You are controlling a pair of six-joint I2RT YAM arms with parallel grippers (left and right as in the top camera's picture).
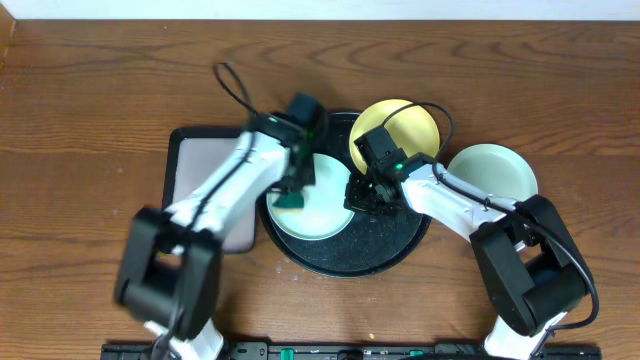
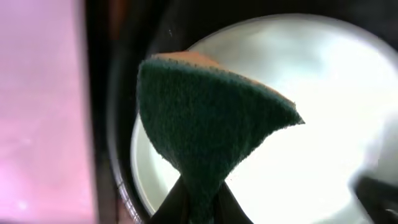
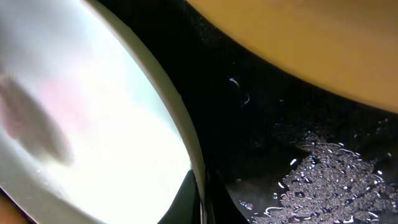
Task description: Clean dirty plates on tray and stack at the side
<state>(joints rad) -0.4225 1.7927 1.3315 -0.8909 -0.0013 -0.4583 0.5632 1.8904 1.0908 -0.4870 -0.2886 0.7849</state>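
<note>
Black round tray: centre of the wooden table, between the two arms.
Mint-green plate: lies flat in the left half of the black round tray. Its surface is pale and glossy in both wrist views.
Yellow plate: at the tray's far right edge, overlapping the rim and partly over the table. Whether it lies flat or tilted cannot be told.
Second mint-green plate: on the table to the right of the tray, clear of it and near the yellow plate.
Grey rectangular tray: on the table, touching the black tray's left side.
Left gripper: jaws narrow, pinching a sponge by its lower end. The sponge's green face is towards the camera, with a tan backing at the top edge, and it sits over the left part of the mint-green plate. Contact cannot be confirmed.
Right gripper: jaws narrow, closed on the right rim of the mint-green plate, one finger inside and one outside.
Tray floor: bright speckles beside the right gripper. Whether water or grit cannot be told.
</note>
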